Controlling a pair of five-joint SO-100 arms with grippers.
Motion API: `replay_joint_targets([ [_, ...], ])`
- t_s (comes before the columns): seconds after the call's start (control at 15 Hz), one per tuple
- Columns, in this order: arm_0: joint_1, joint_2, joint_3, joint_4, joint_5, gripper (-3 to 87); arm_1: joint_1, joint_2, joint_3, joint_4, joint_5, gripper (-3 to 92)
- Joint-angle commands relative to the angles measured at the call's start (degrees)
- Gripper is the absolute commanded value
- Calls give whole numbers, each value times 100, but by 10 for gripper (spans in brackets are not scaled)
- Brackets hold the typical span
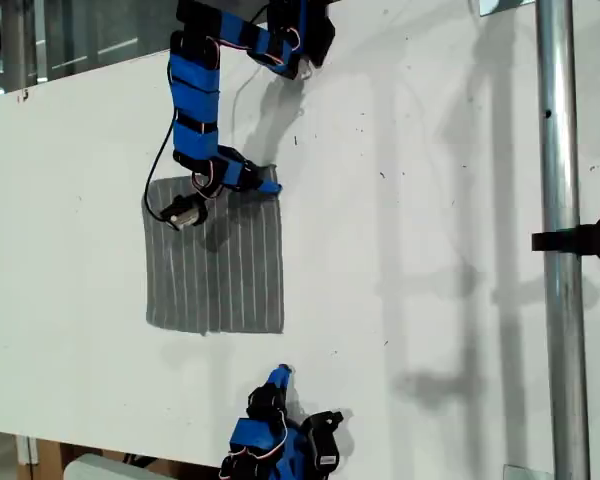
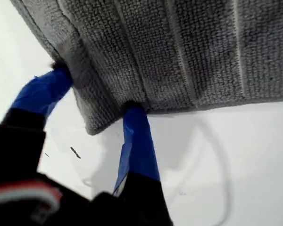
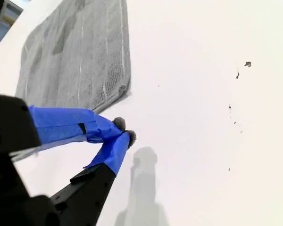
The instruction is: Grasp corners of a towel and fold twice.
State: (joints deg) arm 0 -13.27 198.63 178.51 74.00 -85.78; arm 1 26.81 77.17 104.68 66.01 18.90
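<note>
The dark grey, pale-striped square towel (image 1: 216,262) lies flat on the white table (image 1: 430,250), towards the exterior view's left. My first gripper (image 2: 96,106) sits at the towel's upper right corner (image 1: 272,192) as the exterior view shows it. Its blue-taped jaws are spread, one on each side of that rounded corner (image 2: 96,123), with the cloth edge between them. They are not yet pinched. My second gripper (image 3: 125,133) rests on bare table just below the towel's lower edge in the exterior view. Its taped tips are pressed together on nothing, apart from the near corner (image 3: 118,92).

I judge the step in hand to be securing the first corner. To do it well, I would close the first jaws slowly so both layers of hem are caught deep, not just the fringe. I would keep the lower finger flat against the table so it slides under rather than pushing the cloth into a wrinkle. The second gripper needs to part its tips and approach the near corner low and square before any lift, so both corners can rise together and the fold stays even.
</note>
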Motion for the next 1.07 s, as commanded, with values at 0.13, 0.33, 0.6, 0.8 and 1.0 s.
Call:
replay_joint_targets([
  [0.13,53,18,9,-9,-343,-29,-88,26,-255,-79,-44,-2],
  [0.33,439,-229,-606,-176,-888,-30,-255,114,-281,-141,105,-2],
  [0.6,598,-4605,-4280,-44,53,-30,-422,123,-439,-220,193,-2],
  [0.8,316,-7102,-6847,809,1547,-30,-519,299,-466,-158,220,-2],
  [1.0,-123,-9404,-9457,2021,2962,234,-615,396,-475,-167,281,-2],
])
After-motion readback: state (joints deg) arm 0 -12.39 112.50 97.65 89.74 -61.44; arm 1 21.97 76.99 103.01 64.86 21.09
